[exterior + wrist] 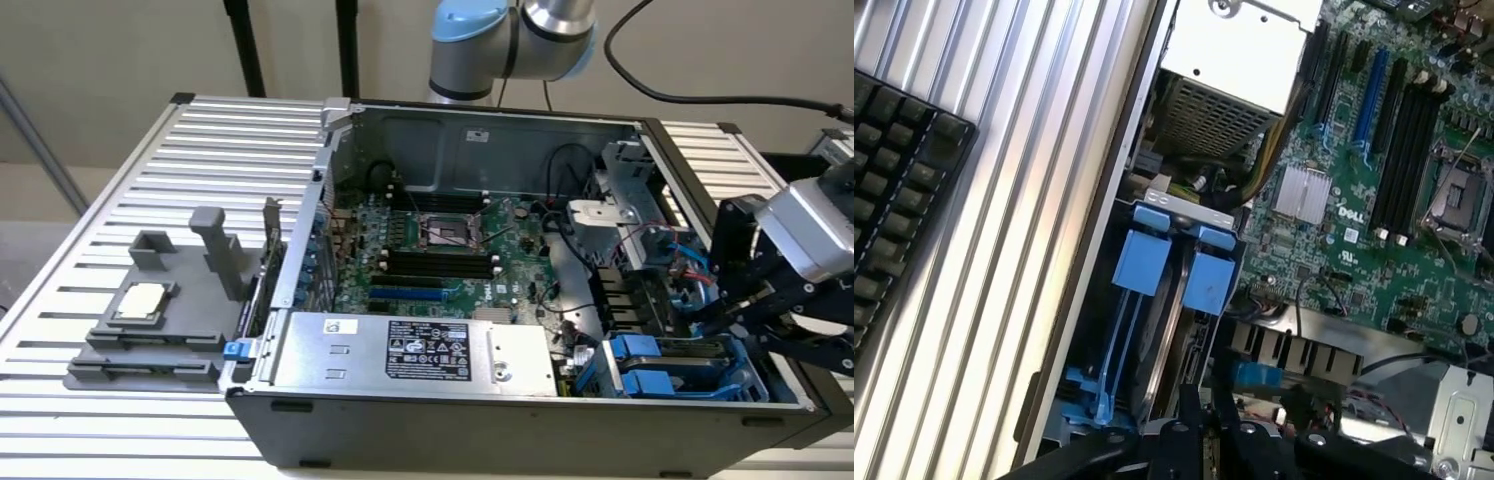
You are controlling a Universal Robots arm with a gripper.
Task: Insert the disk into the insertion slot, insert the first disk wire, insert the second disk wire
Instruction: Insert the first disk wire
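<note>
Gripper (pixel 1199 405), fingers nearly closed, hangs over the disk (pixel 1144 265) in the case's (pixel 534 412) corner; any skew could snag wires (pixel 663 248).

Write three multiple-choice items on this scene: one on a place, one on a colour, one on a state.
1. Where is the gripper?
A. over the grey fixture
B. at the drive bay
C. above the power supply

2. What colour are the carrier tabs in the bay?
A. red
B. yellow
C. blue

3. How is the computer case?
A. open, motherboard exposed
B. closed by a side panel
C. wrapped in plastic

Answers: 1 B, it reaches into the bay at the exterior view's right; 2 C, the tabs show bright blue; 3 A, the board lies in plain sight.
</note>
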